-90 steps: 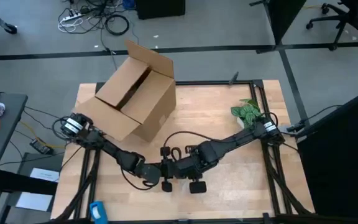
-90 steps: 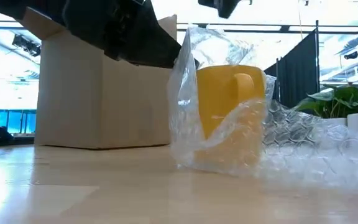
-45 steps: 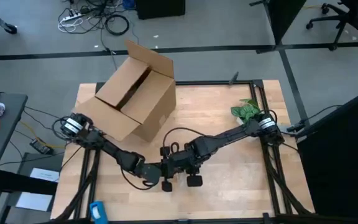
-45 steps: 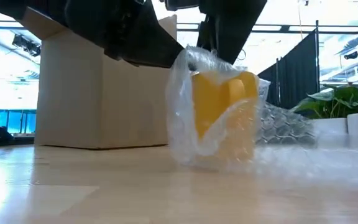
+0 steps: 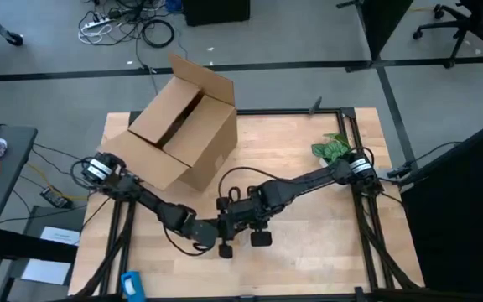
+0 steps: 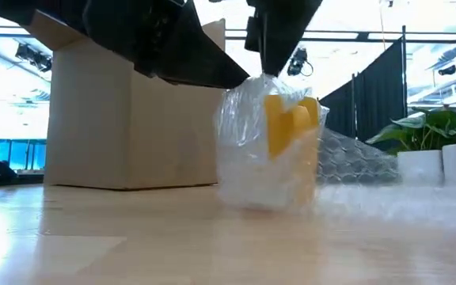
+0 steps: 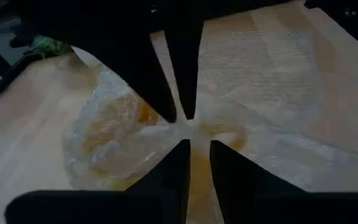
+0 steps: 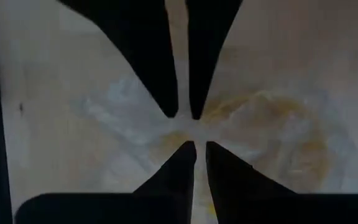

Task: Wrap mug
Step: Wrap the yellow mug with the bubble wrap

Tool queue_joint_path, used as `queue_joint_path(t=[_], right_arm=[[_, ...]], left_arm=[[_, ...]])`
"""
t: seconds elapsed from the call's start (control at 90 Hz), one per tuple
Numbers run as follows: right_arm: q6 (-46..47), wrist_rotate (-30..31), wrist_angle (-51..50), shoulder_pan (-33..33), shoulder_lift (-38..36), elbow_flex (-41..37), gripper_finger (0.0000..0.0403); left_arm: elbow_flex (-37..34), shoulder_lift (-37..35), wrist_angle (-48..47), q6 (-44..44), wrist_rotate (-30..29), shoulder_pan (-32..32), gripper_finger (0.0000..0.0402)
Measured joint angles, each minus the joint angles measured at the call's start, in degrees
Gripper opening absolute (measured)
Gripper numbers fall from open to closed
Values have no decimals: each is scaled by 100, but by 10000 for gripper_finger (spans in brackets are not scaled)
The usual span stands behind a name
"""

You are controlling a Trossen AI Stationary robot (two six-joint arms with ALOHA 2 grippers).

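Currently the small yellow-orange glossy mug (image 6: 290,120) stands upright mid-table inside the crinkly clear bubble-wrap sheet (image 6: 253,150), directly beneath both pincers, left gripper (image 7: 194,132) and right gripper (image 8: 191,129) meeting tip-to-tip, each pinching the sheet above it.

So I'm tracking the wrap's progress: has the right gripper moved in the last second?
Yes. In the high view the right gripper has slid left, away from the plant and closer to the left gripper over the mug.
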Motion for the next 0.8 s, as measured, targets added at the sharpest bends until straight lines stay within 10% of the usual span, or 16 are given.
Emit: queue_joint_path(t=[0.8], right_arm=[[159,-462,1426,-464,-24,-1677,20]], left_arm=[[0,-662,-1335,612,-53,46,48]])
